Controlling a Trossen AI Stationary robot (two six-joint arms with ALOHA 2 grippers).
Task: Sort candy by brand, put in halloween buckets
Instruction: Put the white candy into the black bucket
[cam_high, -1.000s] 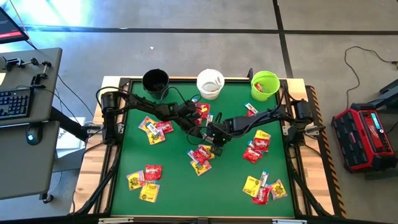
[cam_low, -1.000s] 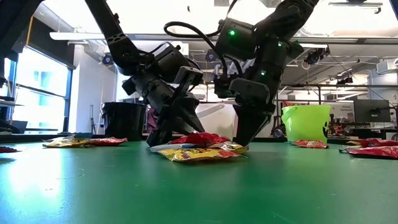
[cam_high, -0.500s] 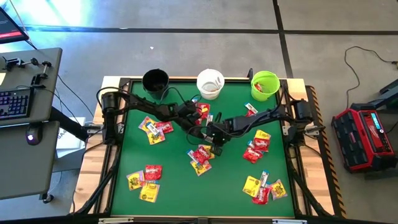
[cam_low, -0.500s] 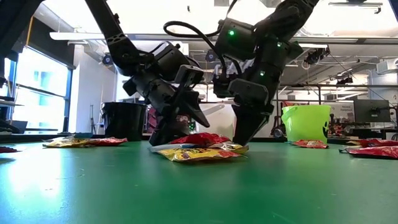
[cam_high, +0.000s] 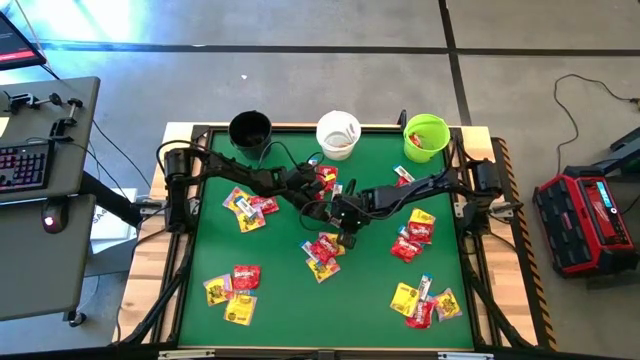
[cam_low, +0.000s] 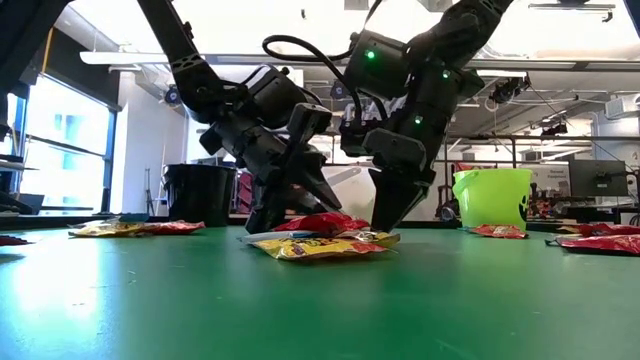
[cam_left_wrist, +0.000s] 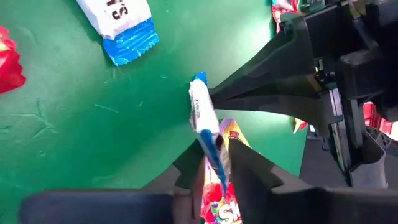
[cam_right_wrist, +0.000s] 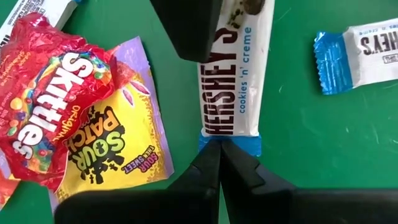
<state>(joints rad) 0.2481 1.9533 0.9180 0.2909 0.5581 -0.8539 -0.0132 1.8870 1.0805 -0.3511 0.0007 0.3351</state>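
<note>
**Listener:** Where are your end effectors, and what are they on?

**Robot:** Both meet at mid-table, over a small heap of candy. My left end effector (cam_left_wrist: 219, 163) is pinching a slim white-and-blue bar (cam_left_wrist: 205, 124) by one end, edge-on between its fingers. My right end effector (cam_right_wrist: 219, 152) is pressed together, its tips touching the blue end of the same bar (cam_right_wrist: 233, 81) against the green table (cam_high: 270, 280). Just beside the bar lie a red packet (cam_right_wrist: 53, 93) and a yellow packet (cam_right_wrist: 109, 152), partly overlapping.

**Listener:** Where does it have to go?

**Robot:** Three buckets stand along the far edge: black (cam_high: 249, 129), white (cam_high: 338, 132) and lime green (cam_high: 426, 135). I cannot tell from here which takes this kind.

**Listener:** How do you do this step well?

**Robot:** I judge the grip is thin, on an end seam. I would lift slowly, ease my right tips away first, and check that no neighbouring packet comes up with the bar.
</note>
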